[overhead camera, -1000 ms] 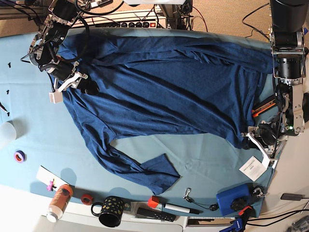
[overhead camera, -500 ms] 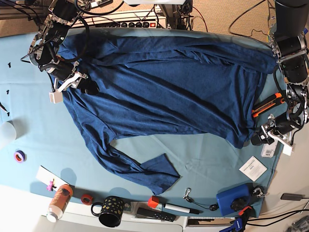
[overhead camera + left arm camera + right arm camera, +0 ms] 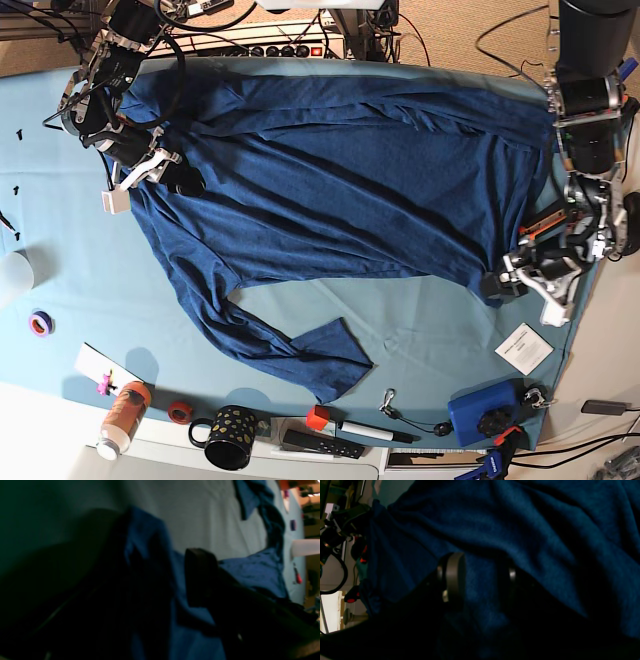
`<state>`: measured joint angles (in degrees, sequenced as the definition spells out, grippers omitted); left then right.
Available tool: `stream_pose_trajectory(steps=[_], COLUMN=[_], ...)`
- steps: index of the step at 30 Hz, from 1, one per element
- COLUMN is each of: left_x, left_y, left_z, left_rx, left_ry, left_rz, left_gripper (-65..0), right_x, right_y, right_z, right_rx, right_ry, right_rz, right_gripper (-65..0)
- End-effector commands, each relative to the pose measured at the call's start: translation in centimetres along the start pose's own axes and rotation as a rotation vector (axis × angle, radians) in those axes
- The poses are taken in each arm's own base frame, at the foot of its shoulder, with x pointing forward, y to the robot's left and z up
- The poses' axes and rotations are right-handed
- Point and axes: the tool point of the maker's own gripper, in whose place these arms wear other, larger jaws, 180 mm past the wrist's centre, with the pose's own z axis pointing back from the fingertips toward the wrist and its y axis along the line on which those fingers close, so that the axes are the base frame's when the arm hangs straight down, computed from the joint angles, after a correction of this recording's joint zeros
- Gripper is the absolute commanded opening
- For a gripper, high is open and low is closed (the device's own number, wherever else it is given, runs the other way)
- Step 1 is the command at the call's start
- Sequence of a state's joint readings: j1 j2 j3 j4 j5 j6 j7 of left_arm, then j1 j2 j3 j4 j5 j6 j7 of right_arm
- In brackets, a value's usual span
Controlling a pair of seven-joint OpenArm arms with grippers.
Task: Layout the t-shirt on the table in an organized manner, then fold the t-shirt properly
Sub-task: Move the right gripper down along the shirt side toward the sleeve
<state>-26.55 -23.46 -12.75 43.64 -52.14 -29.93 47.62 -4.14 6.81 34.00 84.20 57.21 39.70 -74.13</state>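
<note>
Jaws parted — left gripper (image 3: 522,280) at t-shirt (image 3: 340,190) edge, right gripper (image 3: 150,175) straddling fabric.

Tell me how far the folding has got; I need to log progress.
Done: the t-shirt lies mostly spread across the table. In hand: the right pincer sits on one end, the open left pincer at the opposite corner. Left: smoothing the twisted sleeve, then every fold.

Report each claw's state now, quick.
Left claw: open, at the corner of the dark navy-blue fabric t-shirt, nothing gripped.
Right claw: open, fingers apart over the shirt fabric, no grip visible.
</note>
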Motion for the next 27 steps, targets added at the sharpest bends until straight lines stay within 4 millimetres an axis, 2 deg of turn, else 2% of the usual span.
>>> stream_pose_trajectory(steps=[1,3,5,7,9,10,14,16,18,19,24,27], left_x=[0.9,0.7,0.8,1.1,1.2,1.3,1.3,1.3,1.3,1.4,2.0,2.2], left_y=[-0.4,-0.8,-0.9,-0.7,-0.6,-0.5,-0.9,-0.7,-0.6,-0.5,0.0,0.0], left_z=[0.0,-0.4,-0.5,-0.4,-0.3,-0.2,0.1,0.2,0.3,0.4,1.0,1.1], left_rx=[0.002,-0.003,-0.003,0.001,0.003,0.006,-0.022,-0.016,-0.013,-0.011,0.003,-0.001], left_ry=[0.003,0.004,-0.002,-0.016,-0.019,-0.020,-0.014,-0.011,-0.010,-0.011,-0.028,-0.040], left_rz=[-0.029,-0.035,-0.039,-0.040,-0.041,-0.043,-0.099,-0.101,-0.103,-0.105,-0.109,-0.105], left_gripper=[-30.7,-30.7,-34.3,-44.5,-61.0,-65.0,-65.0,-65.0,-65.0,-65.0,-65.0,-65.0], right_x=[1.7,1.7,1.7,1.7,1.8,1.9,3.4,4.6,6.7,7.8,13.3,15.6], right_y=[0.3,0.4,0.4,0.4,0.4,0.4,0.5,0.5,0.1,-0.2,-1.9,-2.6], right_z=[0.4,0.4,0.4,0.4,0.4,0.4,0.4,0.4,0.8,1.1,3.0,3.7], right_rx=[0.014,0.015,0.015,0.015,0.015,0.015,0.018,0.014,-0.013,-0.034,-0.154,-0.221], right_ry=[-0.050,-0.051,-0.051,-0.051,-0.054,-0.063,-0.116,-0.132,-0.166,-0.183,-0.256,-0.291], right_rz=[0.025,0.025,0.025,0.025,0.025,0.025,0.033,0.056,0.098,0.123,0.232,0.264], right_gripper=[-43.1,-43.1,-43.1,-43.1,-43.1,-43.1,-42.4,-35.2,-29.4,-28.8,-28.7,-28.7])
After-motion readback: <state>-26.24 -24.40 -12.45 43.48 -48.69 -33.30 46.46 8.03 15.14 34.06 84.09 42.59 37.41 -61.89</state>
